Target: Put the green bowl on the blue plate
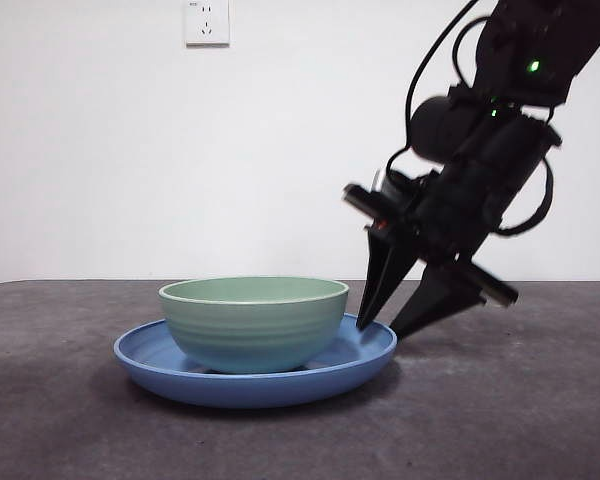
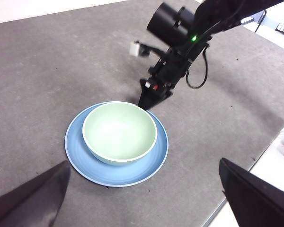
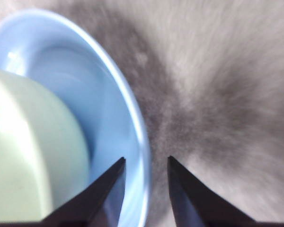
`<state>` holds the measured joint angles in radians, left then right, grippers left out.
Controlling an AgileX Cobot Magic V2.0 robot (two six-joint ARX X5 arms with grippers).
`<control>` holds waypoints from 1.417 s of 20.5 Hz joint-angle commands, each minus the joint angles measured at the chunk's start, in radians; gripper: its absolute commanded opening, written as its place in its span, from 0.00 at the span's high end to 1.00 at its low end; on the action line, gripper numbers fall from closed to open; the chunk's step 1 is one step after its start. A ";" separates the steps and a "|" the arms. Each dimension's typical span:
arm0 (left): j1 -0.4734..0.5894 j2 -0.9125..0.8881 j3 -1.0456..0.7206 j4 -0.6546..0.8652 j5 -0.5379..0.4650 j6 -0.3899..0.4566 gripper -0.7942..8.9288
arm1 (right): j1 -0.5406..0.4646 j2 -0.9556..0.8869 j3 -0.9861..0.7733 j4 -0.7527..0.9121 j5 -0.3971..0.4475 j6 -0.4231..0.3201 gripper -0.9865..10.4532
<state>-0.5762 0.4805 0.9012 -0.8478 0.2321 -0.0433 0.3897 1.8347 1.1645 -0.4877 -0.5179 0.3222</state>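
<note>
The green bowl (image 1: 254, 322) sits upright on the blue plate (image 1: 160, 365), roughly in the plate's middle, with bare blue showing all round it but on the far side in the left wrist view. The bowl is empty; its pale inside shows nothing in it. The plate lies flat on the dark grey table (image 1: 510, 410), and nothing else stands on the table near it. A white wall (image 1: 100, 150) rises behind the plate, with a socket (image 1: 207, 21) high on it.

The right gripper (image 1: 379, 328) is at the plate's rim, on the side away from the socket, its arm slanting down from above. Its two black jaws stand a narrow way apart and hold nothing; one tip is over the inside of the rim, the other just outside it, so the rim runs between them. Whether either tip touches the plate I cannot tell. The bowl stands just beside that gripper, apart from it.

The left gripper (image 2: 146, 198) waits well above the plate, jaws spread wide, empty
</note>
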 commanded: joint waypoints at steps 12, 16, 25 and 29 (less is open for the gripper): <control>-0.004 0.003 0.007 0.007 0.001 -0.002 0.40 | -0.031 -0.720 0.022 -0.433 0.160 -0.140 0.47; -0.004 0.003 0.007 0.009 0.001 -0.002 0.40 | -0.030 -0.908 0.021 -0.640 0.212 -0.224 0.45; -0.004 0.003 0.007 0.010 0.001 -0.002 0.40 | -0.030 -1.174 0.016 -0.736 0.202 -0.279 0.45; -0.004 0.003 0.007 0.007 0.001 -0.025 0.40 | -0.030 -1.259 0.014 -0.740 0.200 -0.279 0.45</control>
<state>-0.5762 0.4805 0.9012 -0.8482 0.2321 -0.0483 0.3534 0.5690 1.1664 -1.2320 -0.3145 0.0559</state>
